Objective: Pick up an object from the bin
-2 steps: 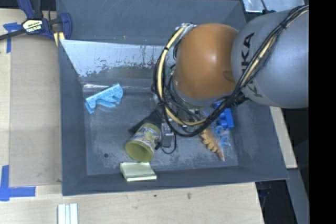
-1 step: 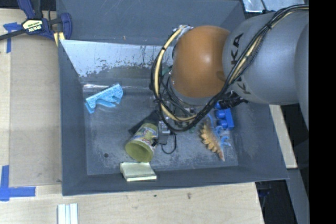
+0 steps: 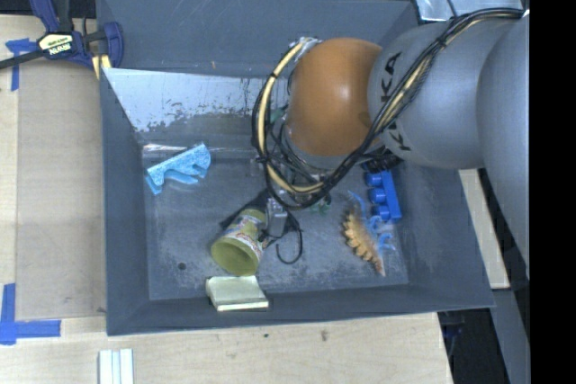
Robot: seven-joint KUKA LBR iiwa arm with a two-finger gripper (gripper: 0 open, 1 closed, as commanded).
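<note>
Starting left, we see a light-blue plastic piece (image 3: 178, 166) on the bin (image 3: 126, 220) floor. Nearer the middle a yellow-green cup (image 3: 238, 249) lies on its side, a pale block (image 3: 237, 293) just near of it. Our gripper (image 3: 277, 213) hangs just right of the cup; whether it is spread or pressed together we cannot tell. Farther right: a tan leaf-shaped piece (image 3: 362, 240), a blue brick (image 3: 382, 193).
</note>
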